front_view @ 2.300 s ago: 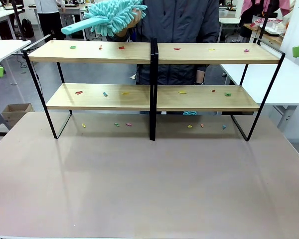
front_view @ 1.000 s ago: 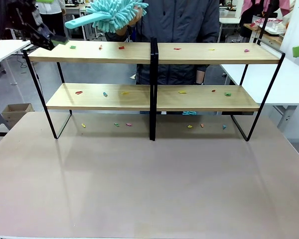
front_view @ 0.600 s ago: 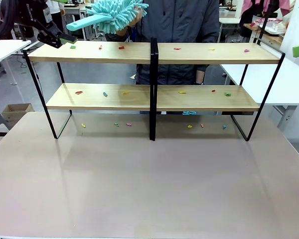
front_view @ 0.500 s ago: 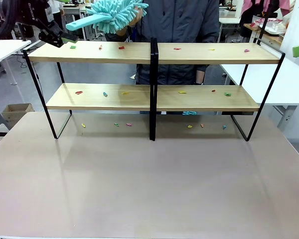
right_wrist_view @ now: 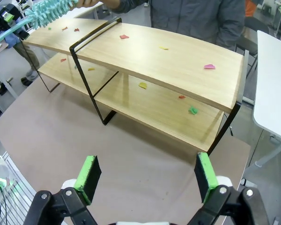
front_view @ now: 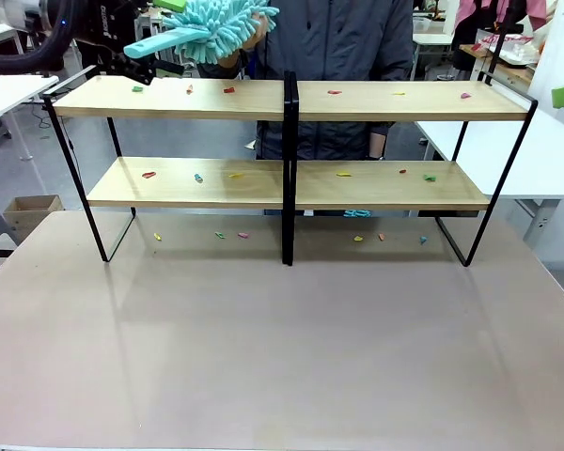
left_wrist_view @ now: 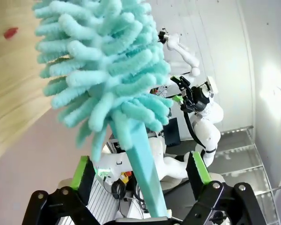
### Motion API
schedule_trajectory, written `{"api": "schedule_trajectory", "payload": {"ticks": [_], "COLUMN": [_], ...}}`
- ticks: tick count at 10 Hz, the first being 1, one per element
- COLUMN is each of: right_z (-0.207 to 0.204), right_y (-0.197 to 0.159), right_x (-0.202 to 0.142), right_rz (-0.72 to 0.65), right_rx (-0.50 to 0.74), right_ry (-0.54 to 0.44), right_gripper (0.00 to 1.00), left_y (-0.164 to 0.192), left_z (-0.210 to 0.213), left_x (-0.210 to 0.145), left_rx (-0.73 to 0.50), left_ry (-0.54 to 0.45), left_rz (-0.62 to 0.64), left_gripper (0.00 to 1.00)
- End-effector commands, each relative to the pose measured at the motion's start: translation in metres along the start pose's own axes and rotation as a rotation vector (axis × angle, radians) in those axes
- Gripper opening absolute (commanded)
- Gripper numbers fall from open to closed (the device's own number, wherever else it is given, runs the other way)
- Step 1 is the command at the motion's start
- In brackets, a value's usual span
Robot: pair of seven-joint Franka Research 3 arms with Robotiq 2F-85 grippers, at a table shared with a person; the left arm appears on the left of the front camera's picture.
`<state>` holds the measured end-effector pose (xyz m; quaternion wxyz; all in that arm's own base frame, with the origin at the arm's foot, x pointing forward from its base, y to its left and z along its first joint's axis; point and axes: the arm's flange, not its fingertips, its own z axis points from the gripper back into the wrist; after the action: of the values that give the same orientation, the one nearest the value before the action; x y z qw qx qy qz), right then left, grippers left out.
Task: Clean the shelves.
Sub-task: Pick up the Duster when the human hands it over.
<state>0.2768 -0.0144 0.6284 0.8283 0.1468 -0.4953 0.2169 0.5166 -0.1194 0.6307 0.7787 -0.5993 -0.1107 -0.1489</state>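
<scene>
The shelves (front_view: 385, 101), two long light-wood boards in a black frame, stand across the far half of the table. Several small coloured scraps (front_view: 336, 92) lie on both boards and on the table beneath. A person behind the rack holds a teal fluffy duster (front_view: 216, 26) by its head, with the handle pointing left. My left gripper (front_view: 155, 42) is open, and the duster handle (left_wrist_view: 143, 178) passes between its green pads (left_wrist_view: 83, 172) without touching either. The duster head (left_wrist_view: 103, 70) hangs over the top board (left_wrist_view: 9, 75). My right gripper (right_wrist_view: 147, 176) is open with nothing between its fingers, high off the right end of the shelves (right_wrist_view: 168, 56).
The grey-brown table (front_view: 282, 348) in front of the rack is bare. White tables stand at the right (front_view: 545, 160) and far left (front_view: 5, 89). A cardboard box (front_view: 33, 209) sits on the floor at the left.
My left arm has come in from the upper left and moved right along the top board, so its open fingers now straddle the duster handle. The person's duster has hardly moved.
</scene>
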Motion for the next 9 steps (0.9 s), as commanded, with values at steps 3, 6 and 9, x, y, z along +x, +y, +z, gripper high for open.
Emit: {"api": "schedule_trajectory", "payload": {"ticks": [3, 6, 9], "right_z": [0.0002, 0.0002, 0.0002], "right_y": [-0.0007, -0.0007, -0.0007], "right_x": [-0.0003, -0.0003, -0.0003], "right_rz": [0.0, 0.0, 0.0], "right_rx": [0.001, 0.001, 0.001], "right_ry": [-0.002, -0.002, -0.002], "right_gripper": [1.0, 1.0, 1.0], "left_y": [-0.0007, -0.0001, -0.0008], "left_z": [-0.0018, -0.0043, 0.0023], "left_x": [-0.0068, -0.0105, -0.01], "left_rx": [-0.031, -0.041, -0.048], "left_ry": [-0.031, -0.038, -0.031], "left_rz": [0.009, 0.003, -0.011], "left_gripper": [0.65, 0.0, 0.05]}}
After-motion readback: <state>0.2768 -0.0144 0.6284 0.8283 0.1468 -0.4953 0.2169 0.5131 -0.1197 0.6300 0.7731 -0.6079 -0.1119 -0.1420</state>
